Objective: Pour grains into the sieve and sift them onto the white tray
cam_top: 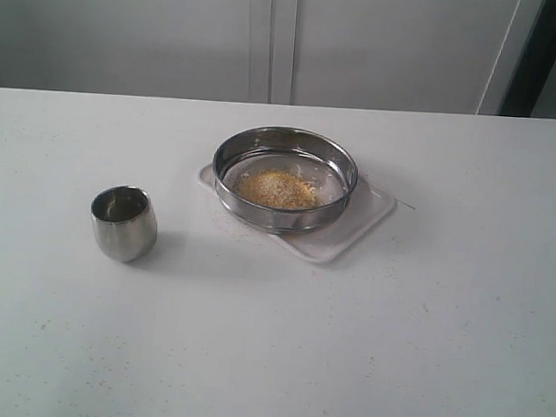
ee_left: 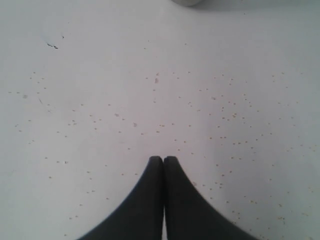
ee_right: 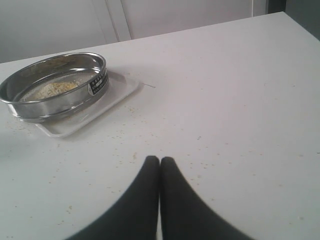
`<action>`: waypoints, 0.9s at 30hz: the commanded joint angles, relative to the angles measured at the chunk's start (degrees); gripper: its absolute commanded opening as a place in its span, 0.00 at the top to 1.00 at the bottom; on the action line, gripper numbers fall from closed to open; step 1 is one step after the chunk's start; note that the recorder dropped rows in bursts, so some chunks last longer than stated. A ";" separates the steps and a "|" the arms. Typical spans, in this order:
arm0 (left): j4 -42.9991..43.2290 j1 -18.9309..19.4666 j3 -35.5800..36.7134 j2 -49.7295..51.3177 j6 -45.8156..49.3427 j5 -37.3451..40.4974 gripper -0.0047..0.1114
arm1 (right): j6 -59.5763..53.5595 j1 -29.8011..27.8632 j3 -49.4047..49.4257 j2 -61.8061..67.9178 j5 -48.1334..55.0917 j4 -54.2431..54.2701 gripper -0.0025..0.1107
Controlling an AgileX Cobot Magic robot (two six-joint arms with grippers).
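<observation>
At table centre in the ext. view, the sieve (cam_top: 279, 220) sits on the white tray (cam_top: 358, 228), ring overhanging the tray's edge. The grains (cam_top: 276, 188) lie heaped on the mesh, a bit toward the near side. The steel cup (cam_top: 123, 223) stands upright, well apart on the left, and looks empty, so pouring seems done; sifting is what's left.

Neither arm shows in the ext. view. L gripper (ee_left: 163, 160): fingers pressed together, nothing between them, over bare table (ee_left: 100, 60) dotted w/ stray granules (ee_left: 233, 116). Sieve not in that cam. R gripper (ee_right: 159, 160): also closed and empty, above the table, w/ the sieve (ee_right: 60, 102) and tray (ee_right: 122, 89) ahead of it and off to one side, well apart.

Key relation: the sieve is round, so no grip axis matters. The tray's long side slants far-left to near-right in the ext. view. The R arm's cam has the ring wall in sight and the L's doesn't, so the R looks better placed to take the rim. It'd need to open its fingers first, then reach fwd and across to the wall facing it.
</observation>
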 commanded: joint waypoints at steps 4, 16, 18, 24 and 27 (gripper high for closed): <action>-0.25 -0.22 0.44 -0.33 -0.31 0.67 0.96 | -0.16 0.10 0.39 -0.24 -0.84 0.00 0.98; -0.25 -0.22 0.44 -0.33 -0.31 0.67 0.96 | -0.16 0.10 0.39 -0.24 -0.84 0.00 0.98; -0.25 -0.22 0.44 -0.33 -0.31 0.67 0.96 | -0.15 0.10 0.39 -0.24 -1.23 0.00 0.98; -0.25 -0.22 0.44 -0.33 -0.31 0.67 0.96 | -0.15 0.10 0.39 -0.24 -9.81 -0.38 0.98; -0.25 -0.22 0.44 -0.33 -0.31 0.67 0.96 | -0.15 0.10 0.39 -0.24 -16.12 -0.38 0.98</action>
